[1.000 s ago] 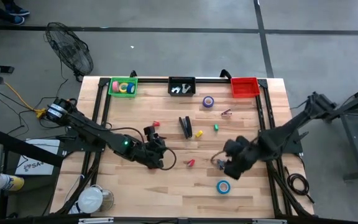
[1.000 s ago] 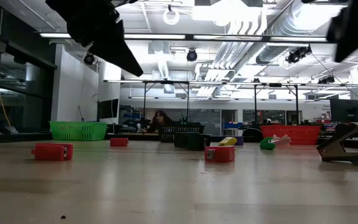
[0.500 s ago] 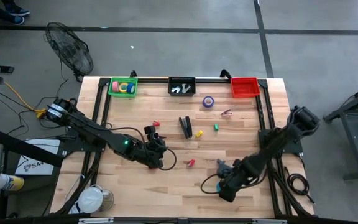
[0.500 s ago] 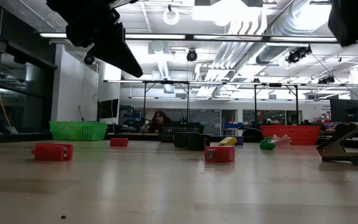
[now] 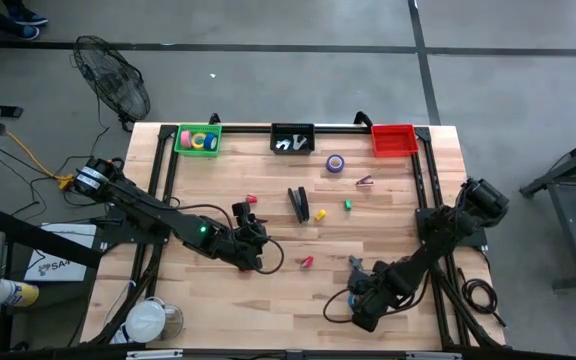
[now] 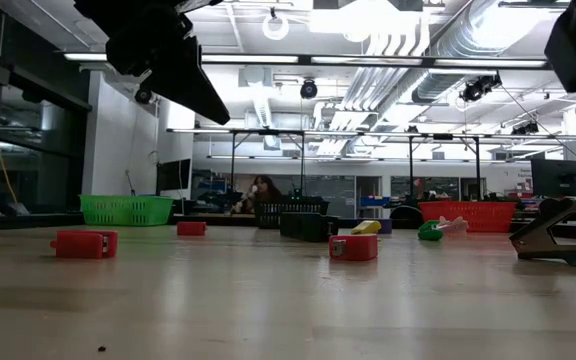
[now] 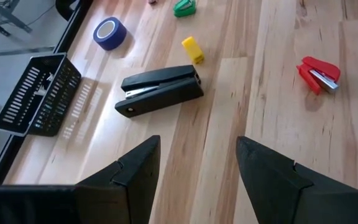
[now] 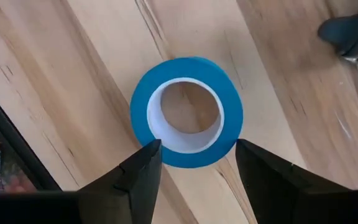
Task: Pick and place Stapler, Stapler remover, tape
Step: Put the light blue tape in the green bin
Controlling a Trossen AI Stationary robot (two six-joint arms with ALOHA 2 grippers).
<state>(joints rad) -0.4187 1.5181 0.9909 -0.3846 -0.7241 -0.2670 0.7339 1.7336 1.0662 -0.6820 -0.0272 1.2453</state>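
The pale wooden plank table (image 5: 268, 290) carries three mesh baskets along its far edge: green (image 5: 197, 139), black (image 5: 292, 138) and red (image 5: 393, 139). Mid-table lies a long black stapler (image 7: 160, 91), with a small red stapler (image 7: 319, 73) nearby. The left gripper (image 7: 197, 168) hangs above the boards, fingers apart, holding nothing. The right gripper (image 8: 197, 165), fingers spread, hovers directly over a smooth blue ring of tape (image 8: 186, 112) lying flat near the table's front edge.
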